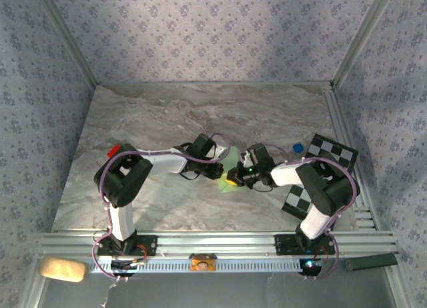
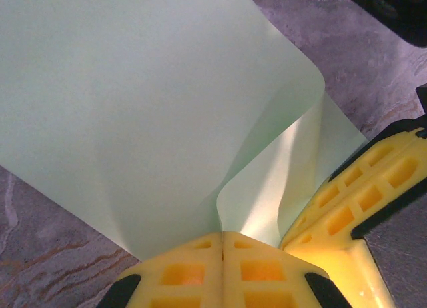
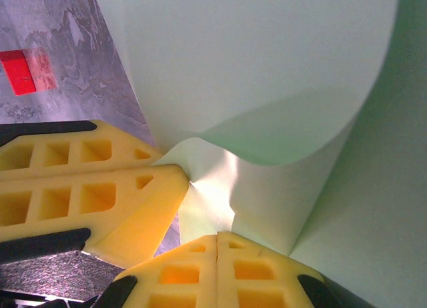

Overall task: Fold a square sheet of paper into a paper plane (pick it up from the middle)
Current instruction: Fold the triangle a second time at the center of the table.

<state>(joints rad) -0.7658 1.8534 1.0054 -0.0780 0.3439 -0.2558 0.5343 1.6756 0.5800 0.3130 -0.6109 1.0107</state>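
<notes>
Here the marbled grey bench (image 1: 200, 115) carries everything, and toward its near middle the two arms meet tip to tip. The square sheet of paper (image 2: 133, 108), pale green and matte, sits between them, bowed into a soft curl and not flat. The left hand (image 2: 222, 236) has its yellow fingers pressed together on the sheet's edge, and the paper spreads away from the tips. The right hand (image 3: 218, 236) is likewise closed on the sheet, just beside the left hand. The two pairs of fingers meet at an angle, nearly touching. A loose fold of paper bulges between the two grips. A tiny red square piece (image 3: 19, 71) lies flat on the bench, apart from the sheet.
</notes>
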